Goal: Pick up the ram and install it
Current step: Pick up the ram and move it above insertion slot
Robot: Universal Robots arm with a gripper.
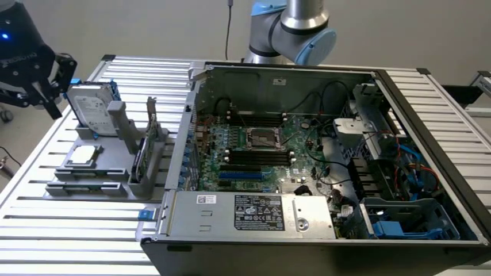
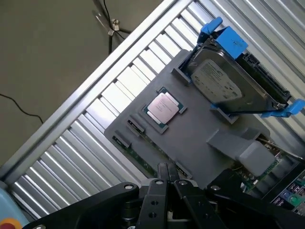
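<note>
The ram is a long thin green stick (image 2: 136,153) lying in a slot along the outer edge of the grey parts holder (image 2: 190,138). A second green board (image 2: 267,164) stands on edge by the holder's grey upright; in the exterior view it is the dark stick (image 1: 140,154) beside the case. My gripper (image 2: 167,168) hangs above the holder's edge, fingertips together and holding nothing. In the exterior view the black gripper (image 1: 34,86) is at the far left, above the table and apart from the holder (image 1: 107,167). The motherboard's black slots (image 1: 257,156) lie inside the open computer case (image 1: 253,215).
A silver hard drive in a blue frame (image 2: 228,81) leans on the holder, with a square silver processor chip (image 2: 163,107) flat beside it. The slatted metal table (image 1: 69,230) carries everything. Its edge, with floor and cables beyond, is close to the holder.
</note>
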